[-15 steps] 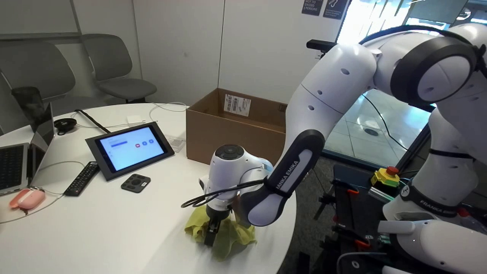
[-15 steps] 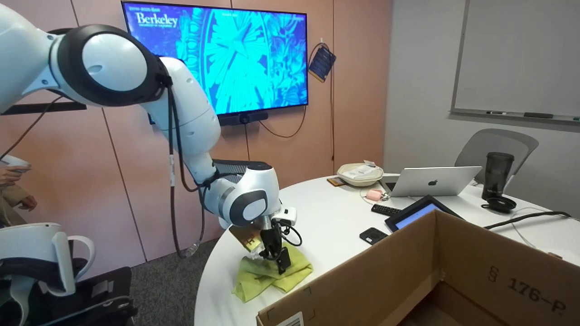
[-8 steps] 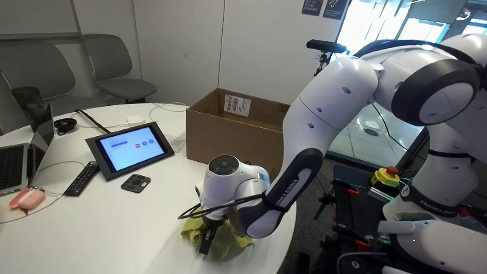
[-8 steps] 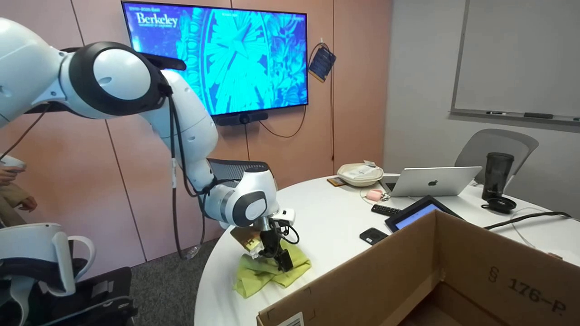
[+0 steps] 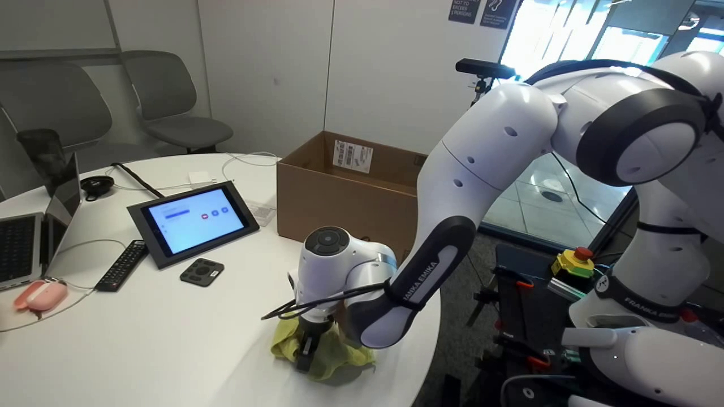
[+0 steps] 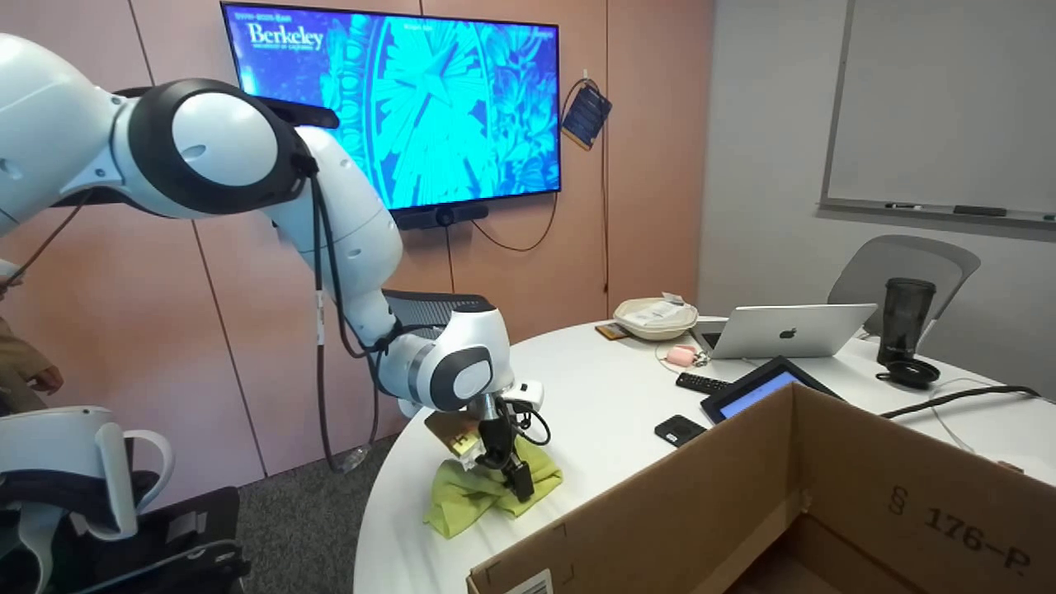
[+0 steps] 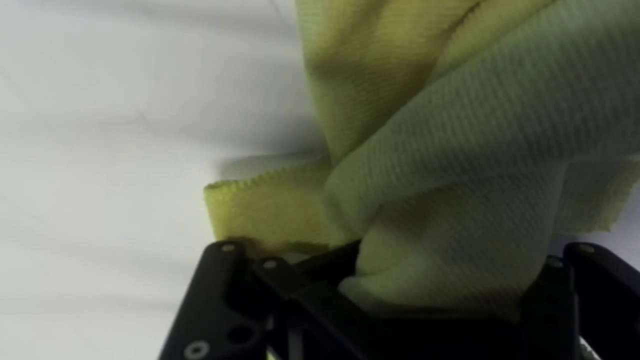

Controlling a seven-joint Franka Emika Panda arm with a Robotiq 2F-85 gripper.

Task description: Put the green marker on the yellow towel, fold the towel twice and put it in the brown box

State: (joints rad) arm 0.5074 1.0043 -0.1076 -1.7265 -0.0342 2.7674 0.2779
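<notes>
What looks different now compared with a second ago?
The white arm and its gripper have come down lower at the yellow towel, whose edges have drawn in slightly. In the wrist view a fold bunches between the jaws; whether they hold it, I can't tell. A person at an exterior view's edge shifted further out of frame. The brown box, tablet and remote stayed put.
</notes>
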